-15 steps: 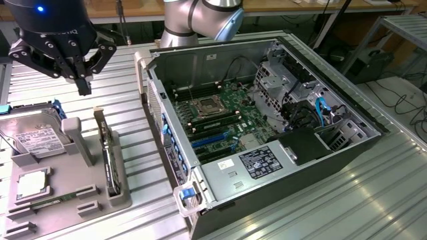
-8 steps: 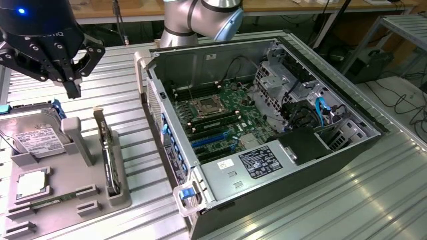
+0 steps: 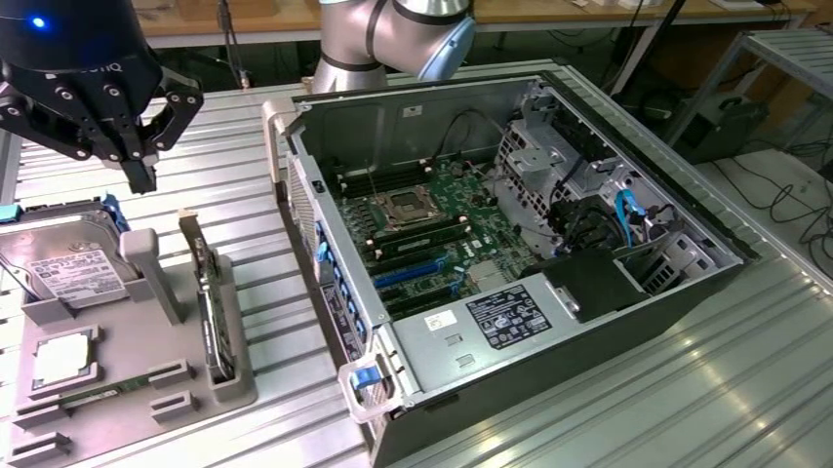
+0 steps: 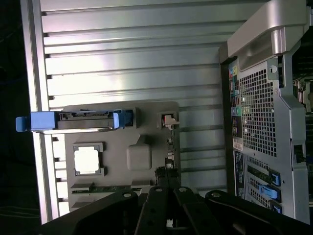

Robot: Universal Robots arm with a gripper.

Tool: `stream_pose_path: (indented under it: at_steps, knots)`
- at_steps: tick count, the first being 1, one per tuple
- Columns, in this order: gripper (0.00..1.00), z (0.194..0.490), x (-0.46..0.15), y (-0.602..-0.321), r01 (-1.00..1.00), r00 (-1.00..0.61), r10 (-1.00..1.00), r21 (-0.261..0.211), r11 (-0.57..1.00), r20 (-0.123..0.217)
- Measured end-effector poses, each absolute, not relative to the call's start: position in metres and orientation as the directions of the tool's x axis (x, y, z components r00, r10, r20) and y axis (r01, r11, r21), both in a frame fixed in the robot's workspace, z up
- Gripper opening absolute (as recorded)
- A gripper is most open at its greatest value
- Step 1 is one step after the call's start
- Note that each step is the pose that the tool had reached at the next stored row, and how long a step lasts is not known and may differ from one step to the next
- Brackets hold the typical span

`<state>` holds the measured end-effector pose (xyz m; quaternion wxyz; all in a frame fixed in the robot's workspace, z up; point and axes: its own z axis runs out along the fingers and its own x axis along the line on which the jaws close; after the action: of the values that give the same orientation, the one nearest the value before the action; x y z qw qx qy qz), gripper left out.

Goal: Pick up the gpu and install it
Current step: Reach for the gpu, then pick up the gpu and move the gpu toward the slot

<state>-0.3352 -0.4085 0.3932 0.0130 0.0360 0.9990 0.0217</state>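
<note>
Exterior view shows you the open computer case and its motherboard, wrist view shows you the case's perforated back, your hand clenched and empty above the table, gpu on edge in the gray tray, exterior view's left, near the hard drive.

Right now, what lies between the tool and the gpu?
Nothing; in the exterior view the stretch from the tool to the gpu, standing on edge in the grey tray, is bare air.
</note>
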Motion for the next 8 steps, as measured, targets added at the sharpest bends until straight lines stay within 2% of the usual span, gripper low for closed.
stream_pose_path:
  at_steps: [8]
  knots:
    - [0.12, 0.3932, -0.3352, -0.4085, 0.071, -0.997, 0.072, 0.044, 0.996, -0.024]
